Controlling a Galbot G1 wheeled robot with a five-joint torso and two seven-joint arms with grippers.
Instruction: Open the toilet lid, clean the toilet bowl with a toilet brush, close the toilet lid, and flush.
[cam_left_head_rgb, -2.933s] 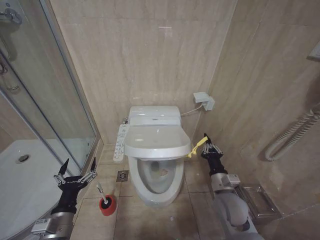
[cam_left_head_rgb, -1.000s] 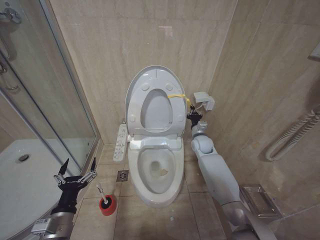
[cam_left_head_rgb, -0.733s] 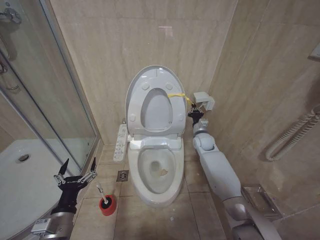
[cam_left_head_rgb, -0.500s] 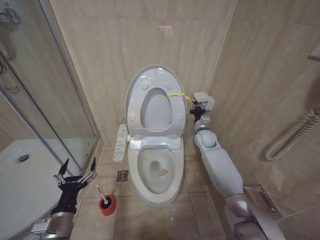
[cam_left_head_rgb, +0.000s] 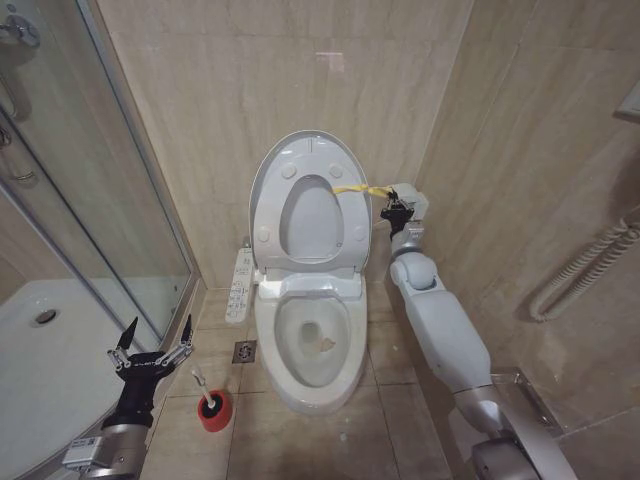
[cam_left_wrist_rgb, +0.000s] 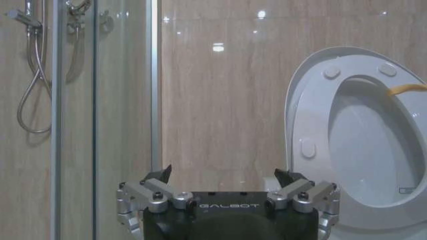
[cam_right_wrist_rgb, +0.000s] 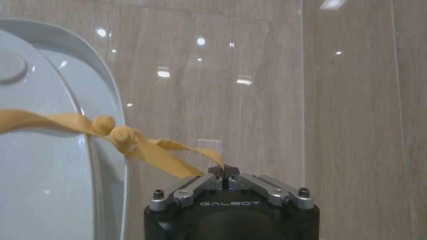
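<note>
Upright toilet lid (cam_left_head_rgb: 308, 200), right gripper (cam_left_head_rgb: 397, 209) fingers pinching yellow cord (cam_left_head_rgb: 352, 189), left gripper (cam_left_head_rgb: 151, 343) fingers wide.

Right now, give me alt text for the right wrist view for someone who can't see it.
The right gripper is shut on the yellow cord, which is knotted and leads to the edge of the raised white toilet lid. Beige wall tiles fill the background.

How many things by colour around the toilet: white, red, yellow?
White: 3, the toilet lid, the toilet bowl, the remote panel
Red: 1, the toilet brush holder
Yellow: 1, the cord held in the right gripper
Total: 5
</note>
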